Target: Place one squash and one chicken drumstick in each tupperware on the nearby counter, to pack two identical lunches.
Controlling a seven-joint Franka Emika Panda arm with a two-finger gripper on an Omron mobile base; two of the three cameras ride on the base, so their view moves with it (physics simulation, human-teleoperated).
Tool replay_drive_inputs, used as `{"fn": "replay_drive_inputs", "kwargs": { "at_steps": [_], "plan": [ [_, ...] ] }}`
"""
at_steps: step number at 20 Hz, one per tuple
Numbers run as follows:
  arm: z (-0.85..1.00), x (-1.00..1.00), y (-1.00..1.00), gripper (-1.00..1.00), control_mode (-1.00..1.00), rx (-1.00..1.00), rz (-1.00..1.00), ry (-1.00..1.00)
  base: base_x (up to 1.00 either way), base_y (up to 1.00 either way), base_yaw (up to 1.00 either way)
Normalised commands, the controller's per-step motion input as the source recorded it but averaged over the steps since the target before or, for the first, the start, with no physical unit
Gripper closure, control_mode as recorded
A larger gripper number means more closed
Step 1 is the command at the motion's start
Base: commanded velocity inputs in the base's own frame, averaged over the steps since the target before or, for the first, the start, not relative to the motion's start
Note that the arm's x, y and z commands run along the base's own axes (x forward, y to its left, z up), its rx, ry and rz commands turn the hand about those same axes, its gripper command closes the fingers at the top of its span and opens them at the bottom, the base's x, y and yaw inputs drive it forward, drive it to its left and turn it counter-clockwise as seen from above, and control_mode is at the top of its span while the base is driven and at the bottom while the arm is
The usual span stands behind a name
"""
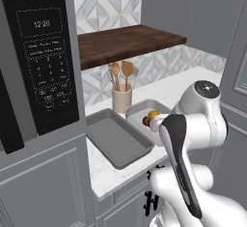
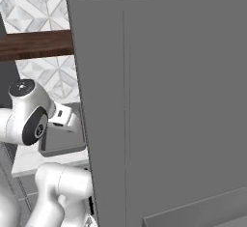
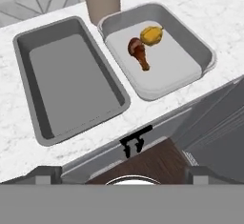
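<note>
Grey trays sit side by side on the white marble bench (image 3: 19,132), close together so both are easy to reach. One tray, the right tupperware (image 3: 202,51), already has its lunch: a yellow squash (image 3: 151,35) and a brown drumstick (image 3: 139,53) lie just beside each other near its far end. They look done, so that box is packed. The left tupperware (image 3: 28,51) has nothing in it, so it seems half the job is left. No second squash or drumstick can be seen on the bench here.

A beige crock (image 1: 122,100) with wooden spoons stands behind the trays, touching neither food. A dark wooden shelf (image 1: 130,42) hangs above, and a black microwave (image 1: 43,57) is off to the side.

From the hand view, the hand hangs high over the front edge of the bench, looking down on both trays. The jaws (image 3: 121,175) are spread as wide as they go, with nothing between them and nothing touched. They look ready to go and fetch the next food.
</note>
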Motion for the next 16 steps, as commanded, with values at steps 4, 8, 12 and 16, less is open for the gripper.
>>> {"fn": "replay_drive_inputs", "kwargs": {
  "at_steps": [4, 8, 12, 16],
  "plan": [
    [-0.09, -0.15, 0.08, -1.0, 1.0, -0.01, 0.04, -0.04, -0.74, -0.03, 0.05],
    [0.0, 0.0, 0.0, -1.0, 1.0, 0.0, 0.0, 0.0, -1.0, -0.1, 0.0],
    [0.0, 0.0, 0.0, -1.0, 1.0, 0.0, 0.0, 0.0, -1.0, 0.07, -0.03],
    [0.0, 0.0, 0.0, -1.0, 1.0, 0.0, 0.0, 0.0, -1.0, 0.86, -0.14]
  ]
}}
